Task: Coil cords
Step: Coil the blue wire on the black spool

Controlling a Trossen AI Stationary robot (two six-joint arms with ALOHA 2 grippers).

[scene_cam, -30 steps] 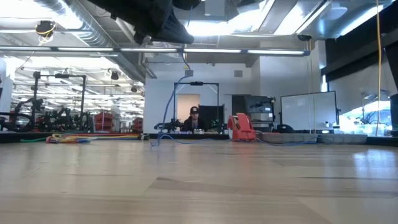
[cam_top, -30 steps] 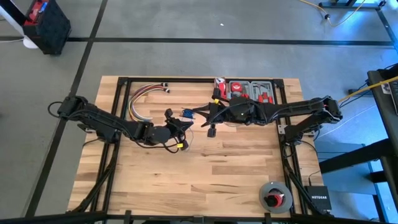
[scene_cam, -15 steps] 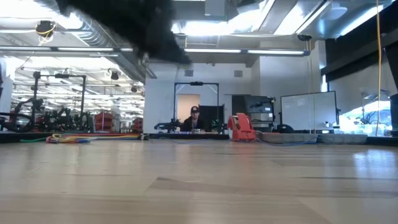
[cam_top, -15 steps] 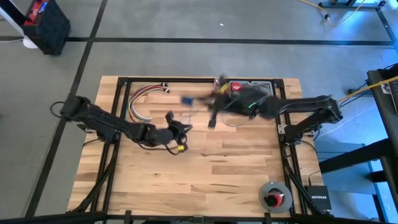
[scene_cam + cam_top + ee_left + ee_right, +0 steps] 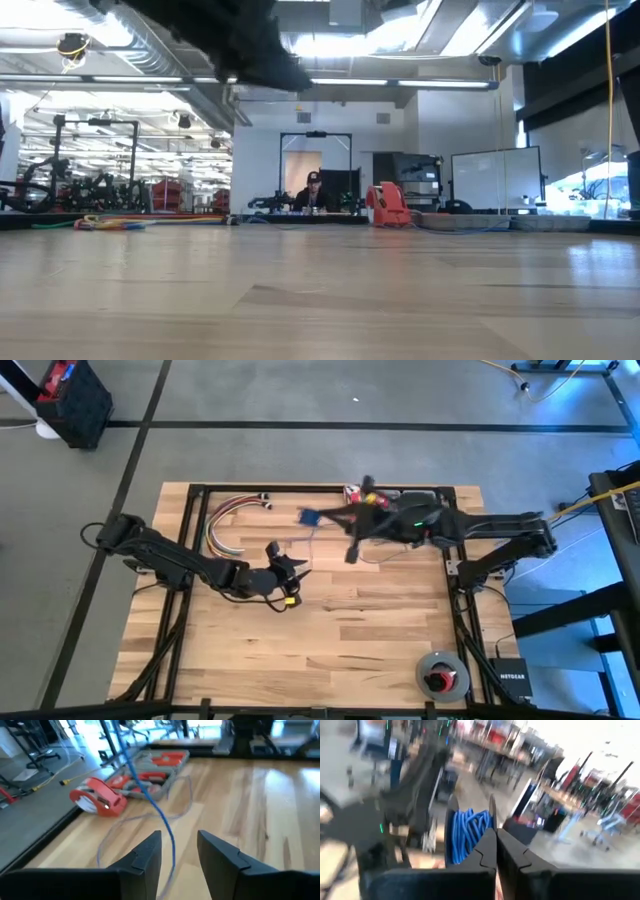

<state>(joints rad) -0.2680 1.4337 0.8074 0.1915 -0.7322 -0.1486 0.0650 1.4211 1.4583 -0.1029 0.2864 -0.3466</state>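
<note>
Fingers of right gripper (image 5: 495, 851) were pinched shut on the cord (image 5: 468, 834) coil, lifted high over counter. Left fingers (image 5: 150, 855) stood apart mid-counter, loose strand running between them. Cord looked light, floppy, tangle-prone; best held at the bundle.

You're looking at a table (image 5: 330, 640) of pale wood planks with a smooth, faintly shiny finish. Your cords (image 5: 466, 834) look like glossy blue plastic-coated wire. The left gripper (image 5: 179, 855) has 2 matt black plastic-looking fingers (image 5: 222, 854).
</note>
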